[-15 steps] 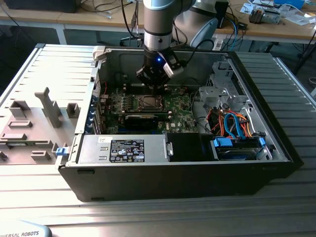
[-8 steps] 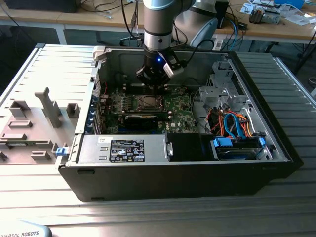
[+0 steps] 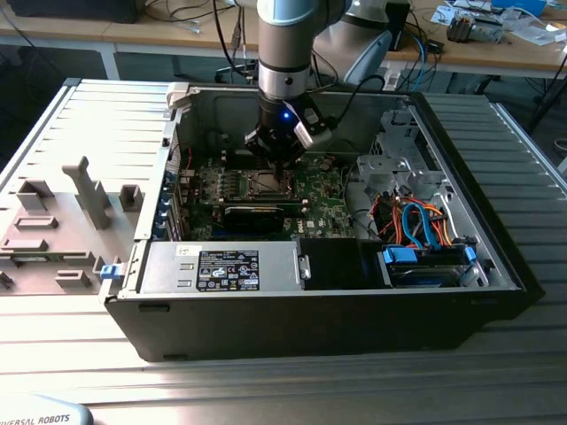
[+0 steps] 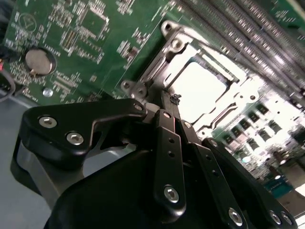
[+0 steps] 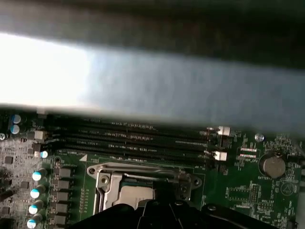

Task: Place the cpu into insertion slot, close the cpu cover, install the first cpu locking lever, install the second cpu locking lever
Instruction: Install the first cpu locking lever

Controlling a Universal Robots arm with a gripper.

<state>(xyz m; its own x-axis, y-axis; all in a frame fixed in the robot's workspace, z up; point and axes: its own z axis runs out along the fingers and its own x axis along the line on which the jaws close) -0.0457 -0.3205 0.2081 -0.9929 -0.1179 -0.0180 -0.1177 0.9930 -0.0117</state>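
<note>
Second wrist view puts the gripper [image 4: 171, 102] right at the edge of the motherboard's socket, its black fingers [image 4: 167, 138] drawn together to a narrow tip with nothing visibly between them. I judge it closed and empty, though something thin, like a lever wire at the tip, could be hidden.

The cpu [image 4: 202, 86] sits in the socket, its bright flat top showing through the square window of the cpu cover [image 4: 183, 50], which lies down flat around the chip. By that, 2 of the 4 steps look done: chip placed, cover shut.

Whether either locking lever is latched I cannot tell. In the exterior view the gripper [image 3: 282, 161] stands directly over the socket, beside the memory slots [image 3: 220, 181], inside the open computer case [image 3: 496, 266].
</note>
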